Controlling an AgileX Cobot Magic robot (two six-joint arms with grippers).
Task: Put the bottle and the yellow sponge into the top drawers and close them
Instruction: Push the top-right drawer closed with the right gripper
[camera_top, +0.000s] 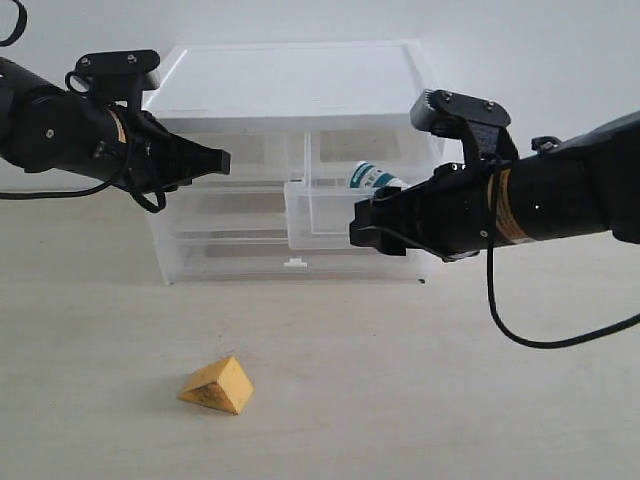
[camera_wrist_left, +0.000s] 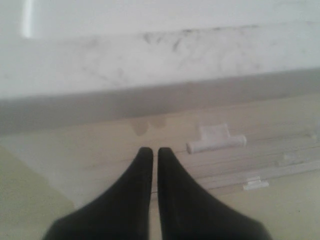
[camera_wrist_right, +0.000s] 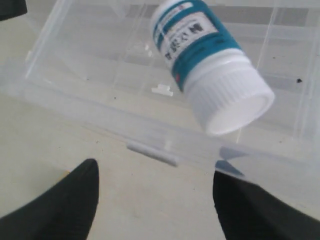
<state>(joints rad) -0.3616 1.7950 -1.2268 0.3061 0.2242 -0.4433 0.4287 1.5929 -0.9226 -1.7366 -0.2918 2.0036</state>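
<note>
My right tool (camera_wrist_right: 155, 172), spread, faces the white teal-banded plastic bottle (camera_wrist_right: 200, 55) propped in its translucent drawer (camera_wrist_right: 90, 102). Closing may jam it.

Your bottle (camera_top: 375, 177) is resting in the pulled-out right top drawer (camera_top: 320, 225); the sponge (camera_top: 217, 386) is lying on the surface (camera_top: 420, 400) before the drawer unit (camera_top: 220, 232), leftward.

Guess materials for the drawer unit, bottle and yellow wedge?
Drawer unit: clear, glossy hard plastic; contents show through its walls.
Bottle: opaque white plastic, ribbed cap, shiny teal printed label.
Yellow wedge: likely foam sponge; matte, faintly speckled face, though texture is too small to confirm.
</note>
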